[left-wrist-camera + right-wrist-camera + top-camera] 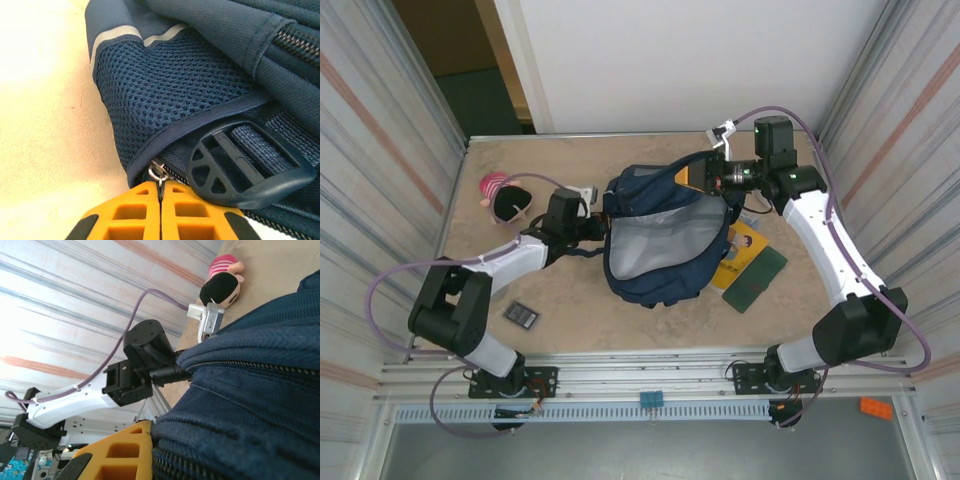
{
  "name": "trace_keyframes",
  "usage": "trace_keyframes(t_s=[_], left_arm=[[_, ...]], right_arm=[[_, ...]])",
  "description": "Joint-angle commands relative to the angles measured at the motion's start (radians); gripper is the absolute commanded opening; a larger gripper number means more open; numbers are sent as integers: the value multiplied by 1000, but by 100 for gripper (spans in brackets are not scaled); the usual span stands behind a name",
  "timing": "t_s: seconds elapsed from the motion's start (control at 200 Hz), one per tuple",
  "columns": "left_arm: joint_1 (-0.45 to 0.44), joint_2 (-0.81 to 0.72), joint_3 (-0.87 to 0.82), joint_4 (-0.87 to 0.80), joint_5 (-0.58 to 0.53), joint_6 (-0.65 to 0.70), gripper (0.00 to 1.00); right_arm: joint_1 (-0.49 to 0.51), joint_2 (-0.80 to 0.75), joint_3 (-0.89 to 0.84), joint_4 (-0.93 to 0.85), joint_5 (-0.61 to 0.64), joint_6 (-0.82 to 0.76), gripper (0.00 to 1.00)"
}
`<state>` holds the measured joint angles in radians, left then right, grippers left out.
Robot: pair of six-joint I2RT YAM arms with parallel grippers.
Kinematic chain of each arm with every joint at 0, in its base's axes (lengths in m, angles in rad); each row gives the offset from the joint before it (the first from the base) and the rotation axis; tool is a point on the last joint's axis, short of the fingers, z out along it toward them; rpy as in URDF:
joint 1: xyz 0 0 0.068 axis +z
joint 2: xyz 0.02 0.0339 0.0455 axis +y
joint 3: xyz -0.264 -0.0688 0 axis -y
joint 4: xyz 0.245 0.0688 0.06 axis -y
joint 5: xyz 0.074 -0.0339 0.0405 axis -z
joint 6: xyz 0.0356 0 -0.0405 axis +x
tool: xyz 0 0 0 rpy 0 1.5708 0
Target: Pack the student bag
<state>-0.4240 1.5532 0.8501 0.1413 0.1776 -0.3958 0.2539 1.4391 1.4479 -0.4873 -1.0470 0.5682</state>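
The student bag (650,285) lies mid-table, navy blue, its mouth gaping so the pale grey lining (655,235) shows. My left gripper (592,228) is at the bag's left side. In the left wrist view its orange jaws (161,192) are shut on the metal zipper pull (159,172), beside a dark plastic buckle (245,167) and a mesh pocket (170,85). My right gripper (705,178) is at the bag's far right rim. One orange finger (127,450) presses against the navy fabric (240,405); the other finger is hidden behind it.
A plush doll with a pink striped shirt (505,195) and a small white object (582,192) lie far left. A dark flat device (522,313) sits near left. A yellow book (740,250) and a green notebook (757,278) lie right of the bag. Corrugated metal walls flank the table.
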Motion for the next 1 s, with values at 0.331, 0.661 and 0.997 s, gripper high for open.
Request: trace_keyframes(t_s=[0.331,0.661,0.997], left_arm=[[30,-254,49,-160,-16,-101,63],[41,-448,112,-467,-249,-168,66],[88,-436,148,-540,-262,-191,65]], right_arm=[[115,-16,-28,343,185,137,0],[244,83,-75,563,392,214,0],[334,293,-29,726,198,302,0]])
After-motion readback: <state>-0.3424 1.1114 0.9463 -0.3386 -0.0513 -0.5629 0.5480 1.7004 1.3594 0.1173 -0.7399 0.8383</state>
